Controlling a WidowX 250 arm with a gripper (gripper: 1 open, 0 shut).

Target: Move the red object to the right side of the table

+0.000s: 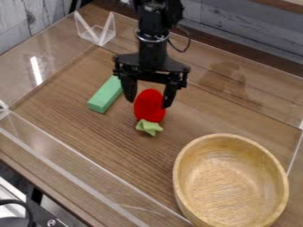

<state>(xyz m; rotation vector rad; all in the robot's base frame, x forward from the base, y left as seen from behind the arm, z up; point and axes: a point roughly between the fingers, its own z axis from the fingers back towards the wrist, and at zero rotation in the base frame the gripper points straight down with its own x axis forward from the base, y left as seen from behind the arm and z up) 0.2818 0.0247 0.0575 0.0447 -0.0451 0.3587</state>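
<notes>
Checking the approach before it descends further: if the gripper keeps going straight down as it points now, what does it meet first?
Most likely the red object, which sits between the open jaws of the gripper; beneath it is the table. Depth is unclear.

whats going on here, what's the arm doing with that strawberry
A single robot arm has its gripper pointing straight down over the red toy strawberry, with the fingers open on either side of its top. The strawberry lies on the table, leafy cap toward the camera, not yet gripped or lifted. A green block lies just left of it, and an empty wooden bowl sits at the front right.
</notes>
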